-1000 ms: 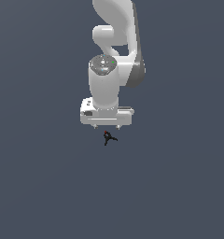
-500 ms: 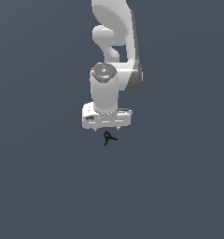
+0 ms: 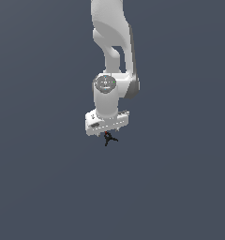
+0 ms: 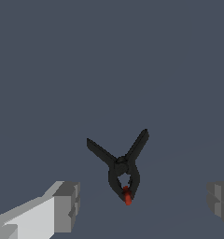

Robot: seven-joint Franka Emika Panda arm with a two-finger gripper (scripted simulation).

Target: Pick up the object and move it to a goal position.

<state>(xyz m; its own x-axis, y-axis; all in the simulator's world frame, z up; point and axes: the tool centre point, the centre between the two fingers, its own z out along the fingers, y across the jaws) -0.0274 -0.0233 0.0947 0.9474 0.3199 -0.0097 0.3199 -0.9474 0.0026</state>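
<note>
The object is a small black clamp-like thing: two thin handles splay apart toward 10 and 1 o'clock in the wrist view, and two shorter curved arms close together at the other end, where a small red tip sits. It lies on the flat grey tabletop, whose surface fills the whole background.

In the wrist view the object sits between the two fingers of the pincer, nearer the light-sided one than the other. There is clear grey surface on either side of it, so neither finger touches it. The fingers stand wide apart, with a gap several times the width of the object's closed end, so the pincer is open and holds nothing.

In the exterior view the object shows as a tiny black spindly shape with a red speck, just under the lower edge of the white pincer, at about 6 o'clock from it. It is far smaller than the hand above it. How far the fingertips are from the surface cannot be told from this view.

Above the pincer the white arm rises toward 12 o'clock, with a rounded wrist joint whose grey cap faces the camera, and runs out of the top of the picture.
</note>
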